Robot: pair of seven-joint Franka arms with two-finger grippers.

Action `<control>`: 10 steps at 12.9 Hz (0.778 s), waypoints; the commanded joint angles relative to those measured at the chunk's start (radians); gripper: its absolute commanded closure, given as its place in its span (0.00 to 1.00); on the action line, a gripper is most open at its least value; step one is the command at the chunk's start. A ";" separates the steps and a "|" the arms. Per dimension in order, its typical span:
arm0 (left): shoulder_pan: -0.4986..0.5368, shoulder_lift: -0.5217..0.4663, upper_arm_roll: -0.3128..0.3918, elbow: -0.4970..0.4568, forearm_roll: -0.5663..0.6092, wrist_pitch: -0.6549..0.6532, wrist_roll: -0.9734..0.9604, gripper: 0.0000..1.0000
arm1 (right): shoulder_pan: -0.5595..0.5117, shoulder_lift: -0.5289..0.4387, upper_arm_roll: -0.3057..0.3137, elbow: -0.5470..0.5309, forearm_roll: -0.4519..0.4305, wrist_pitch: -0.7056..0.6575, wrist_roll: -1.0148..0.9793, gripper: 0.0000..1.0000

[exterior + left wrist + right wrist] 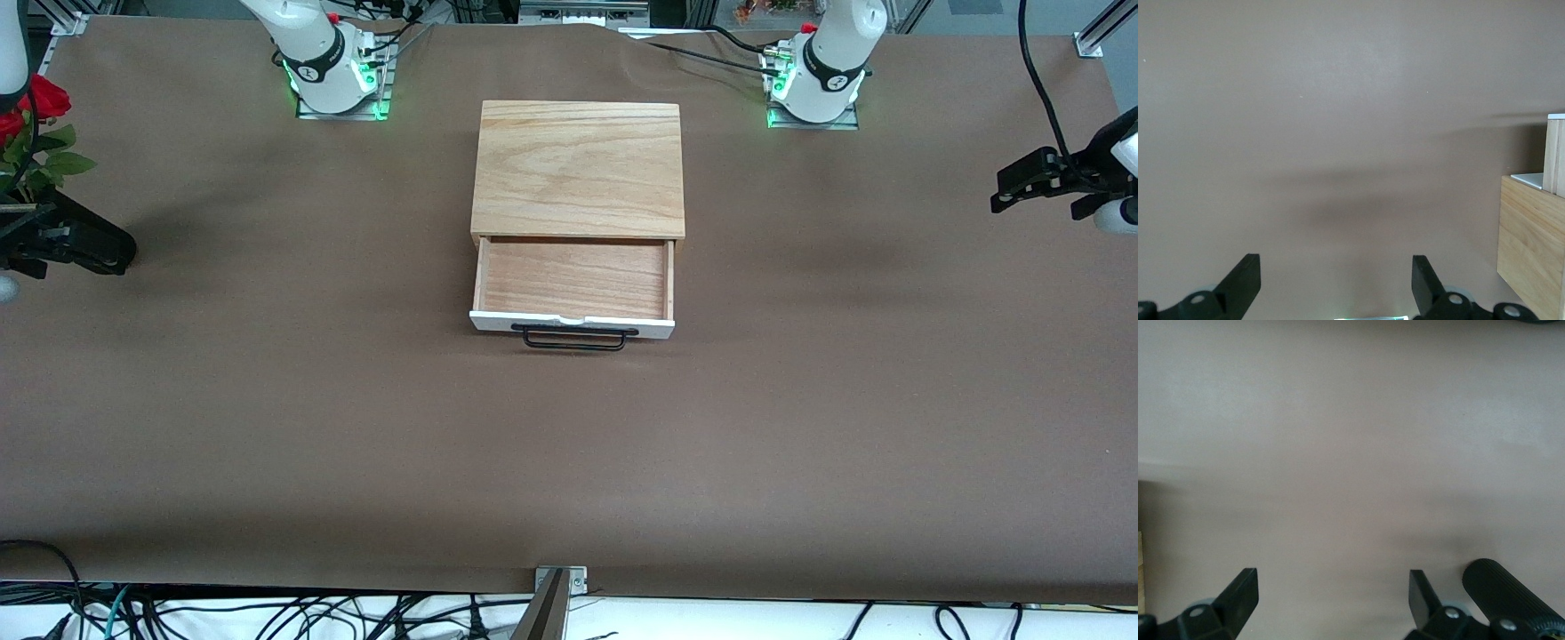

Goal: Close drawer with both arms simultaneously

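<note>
My drawer (573,286) stands pulled out of the oak box (580,169) mid-bench, its handle toward the front camera. My left claw (1336,283) and right claw (1333,599) hover wide open and empty, flanking the box, well apart from it.

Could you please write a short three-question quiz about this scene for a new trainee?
1. True or false: the drawer stands pulled out of the oak box.
2. The black wire handle is on the drawer's: A) white front panel, B) inside floor, C) box top.
3. Fill in: the left tool and the right tool both hang over bare table with their fingers ____.

Key: 1 true; 2 A; 3 open.
</note>
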 commanded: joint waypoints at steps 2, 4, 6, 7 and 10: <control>0.005 -0.021 0.001 -0.017 -0.020 -0.007 -0.003 0.00 | 0.000 0.000 0.002 0.005 -0.015 0.005 0.007 0.00; 0.005 -0.021 0.001 -0.017 -0.020 -0.007 -0.003 0.00 | 0.000 0.000 0.002 0.005 -0.013 0.005 0.007 0.00; 0.005 -0.019 0.001 -0.017 -0.020 -0.007 -0.003 0.00 | 0.002 0.000 0.002 0.005 -0.015 0.005 0.006 0.00; 0.005 -0.019 0.002 -0.017 -0.020 -0.007 -0.003 0.00 | 0.002 0.000 0.002 0.005 -0.015 0.004 0.004 0.00; 0.007 -0.019 0.001 -0.017 -0.020 -0.006 0.002 0.00 | 0.000 0.003 0.002 0.005 -0.007 0.007 0.009 0.00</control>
